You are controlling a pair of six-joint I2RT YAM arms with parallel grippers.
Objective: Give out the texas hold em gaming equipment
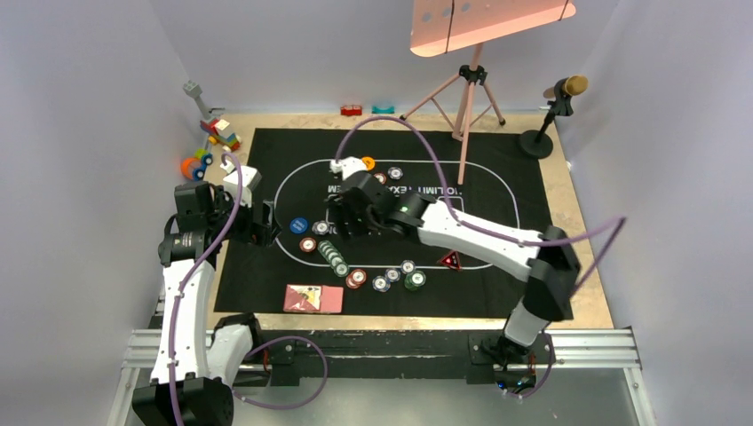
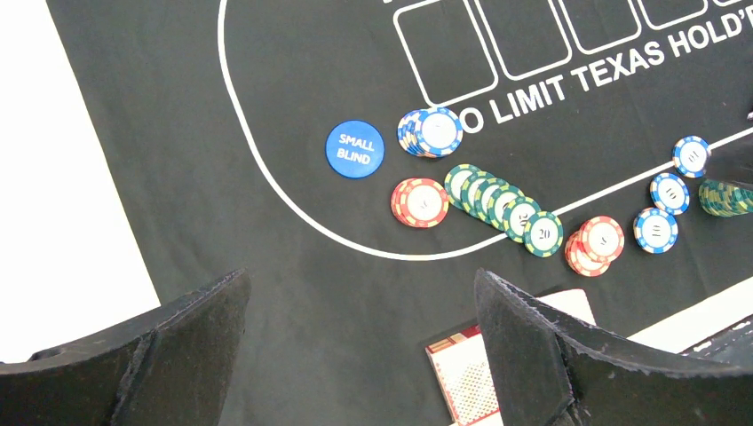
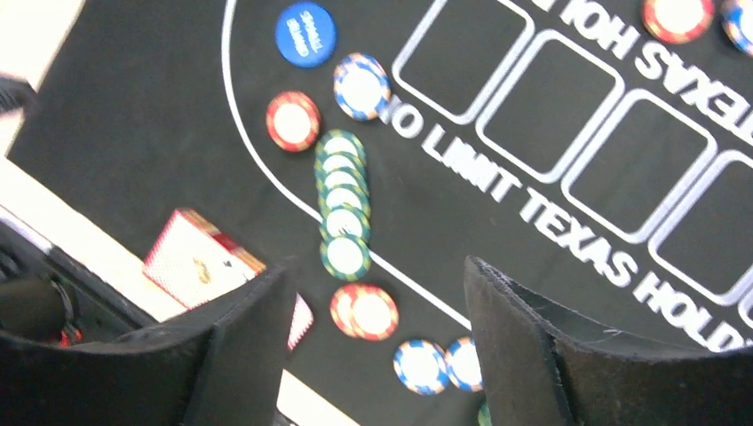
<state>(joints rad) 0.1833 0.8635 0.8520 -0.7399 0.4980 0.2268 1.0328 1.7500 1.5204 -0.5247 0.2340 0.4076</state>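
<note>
Poker chips lie along the near curve of the black mat: a green chip row, red chips, blue-edged chips and a green stack. The blue small blind button sits left of them, the red triangular marker to the right, and the pink-backed cards at the mat's near edge. An orange button lies farther back. My right gripper hangs open above the red chips, holding nothing. My left gripper is wide open over bare mat, with the cards by its right finger.
Colourful toy blocks and toy wheels lie off the mat at the back left. A pink tripod stand rises at the back and a microphone stand at the back right. The wooden table edge borders the mat.
</note>
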